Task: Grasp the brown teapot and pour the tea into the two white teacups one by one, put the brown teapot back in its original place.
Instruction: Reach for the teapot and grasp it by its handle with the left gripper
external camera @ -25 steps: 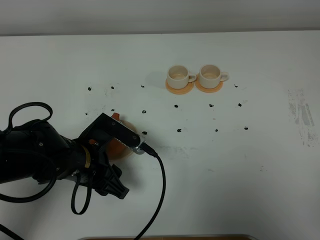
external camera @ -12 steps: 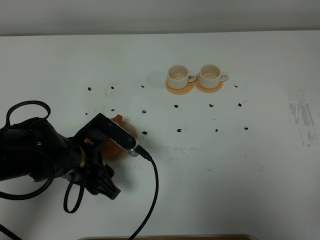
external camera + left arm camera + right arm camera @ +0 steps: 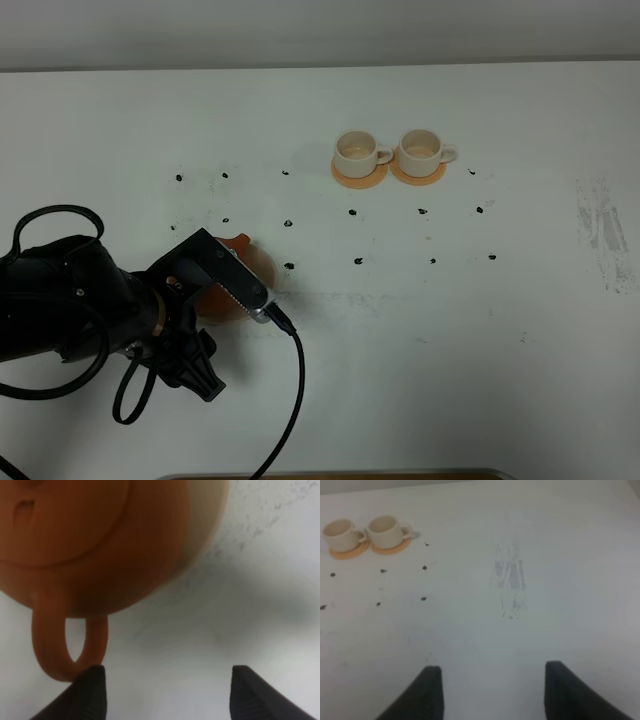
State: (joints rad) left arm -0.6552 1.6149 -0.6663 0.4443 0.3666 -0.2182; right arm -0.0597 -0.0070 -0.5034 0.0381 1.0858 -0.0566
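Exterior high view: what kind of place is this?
Likely a robotics lab bench: a white table dotted with black marks, a cabled robot arm, and two white teacups on coasters.

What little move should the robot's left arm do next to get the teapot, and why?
Probably slide the left end effector sideways until the loop handle of the brown teapot sits between its open fingers. Right now the handle lines up with one fingertip, not with the gap, so closing here would likely miss it.
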